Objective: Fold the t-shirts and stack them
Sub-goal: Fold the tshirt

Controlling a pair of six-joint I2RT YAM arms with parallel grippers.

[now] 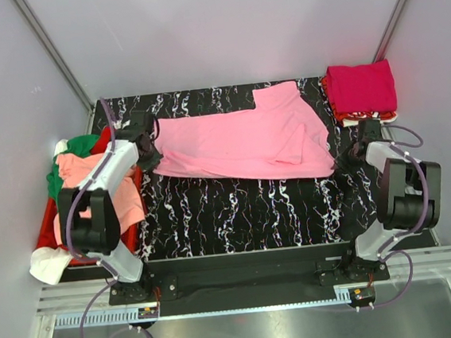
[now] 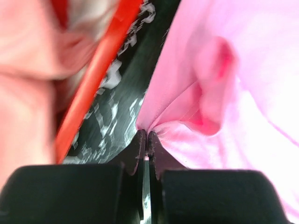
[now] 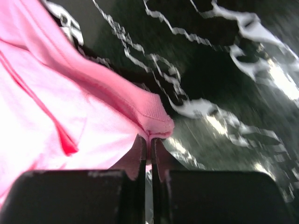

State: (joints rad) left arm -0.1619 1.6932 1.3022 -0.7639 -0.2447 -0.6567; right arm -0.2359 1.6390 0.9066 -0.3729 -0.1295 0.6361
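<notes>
Left wrist view: left pincer (image 2: pixel 146 139) pinches an edge of the pink t-shirt (image 2: pixel 233 121), right pincer (image 3: pixel 149 142) pinches a corner

Your left arm (image 1: pixel 94 217) was folded over the left edge of the table (image 1: pixel 245 207), elbow raised, forearm running forward and inward toward the far-left corner. Left gripper (image 2: pixel 145 136) was raised a little above the table, jaws pressed together, with an edge of the pink t-shirt (image 1: pixel 239 144) pinched between the tips. Your right arm (image 1: pixel 403 192) was folded the same way by the right edge, forearm angled forward and inward. Right gripper (image 3: pixel 149 139) was down near the table surface, jaws closed on a hemmed corner of the same shirt. Both wrists were pitched downward. The two grippers were well apart, one toward each side edge.
</notes>
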